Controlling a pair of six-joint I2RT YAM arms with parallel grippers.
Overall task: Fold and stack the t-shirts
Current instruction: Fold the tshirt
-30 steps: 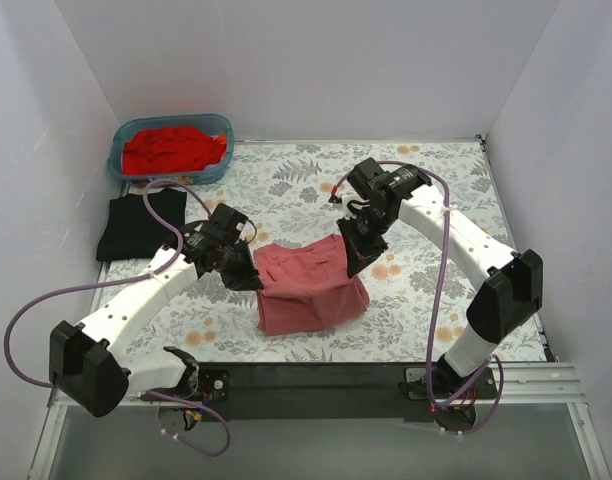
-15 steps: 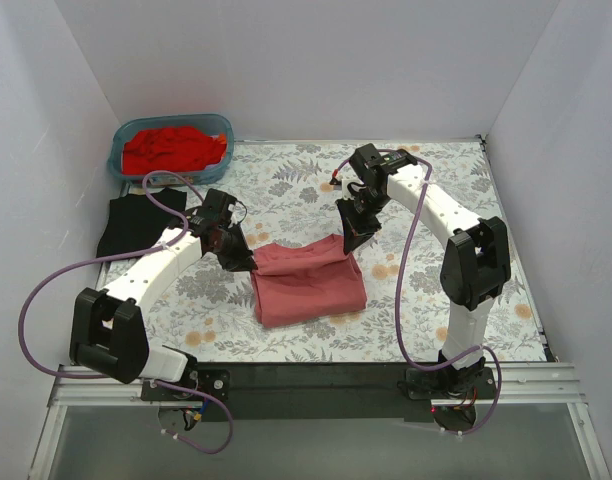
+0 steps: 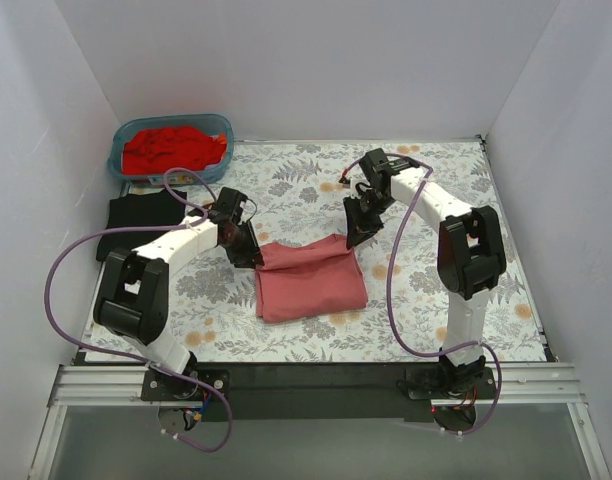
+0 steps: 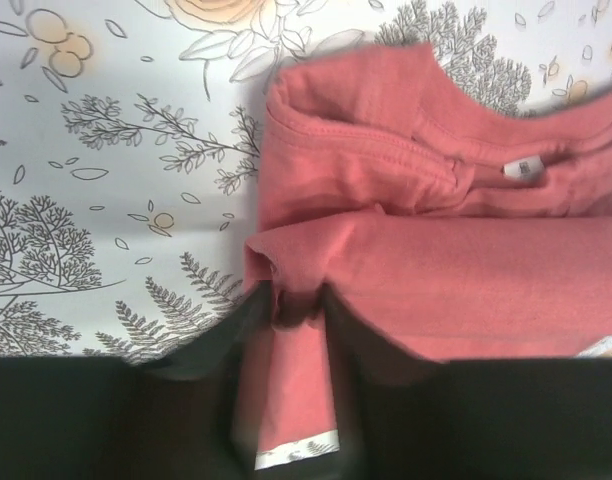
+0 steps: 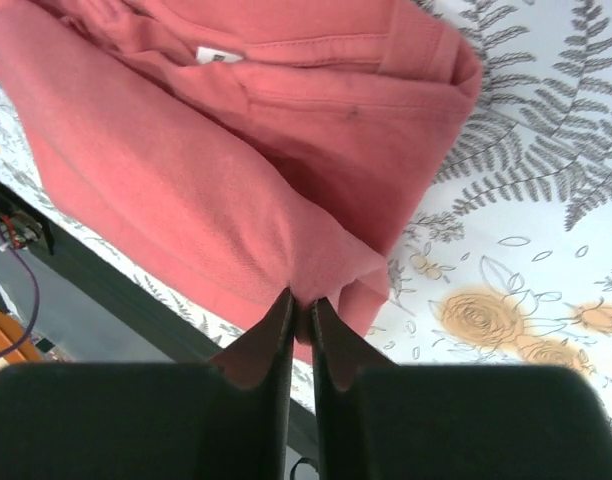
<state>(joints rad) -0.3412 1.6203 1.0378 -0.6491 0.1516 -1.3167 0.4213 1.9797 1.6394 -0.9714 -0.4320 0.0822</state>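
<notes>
Salmon-pink cloth t-shirt (image 3: pixel 311 285): centre, mid-fold, far corners clamped by left gripper (image 3: pixel 252 260) and right gripper (image 3: pixel 353 238). Black folded t-shirt (image 3: pixel 136 222), nine o'clock: likely done. Bright red crumpled t-shirts (image 3: pixel 174 148), blue plastic tub (image 3: pixel 116 162), eleven o'clock: pending.

No legible txt, brand, no. or sign in any view. Only label-like item: small white neck tag (image 4: pixel 523 168) sewn inside the collar of the salmon-pink t-shirt (image 4: pixel 466 270). It shows in both wrist views: upper right in the left wrist cam, top left in the right wrist cam. Any print on it is too small & blurred to read. Top view: tag can't be picked out.
</notes>
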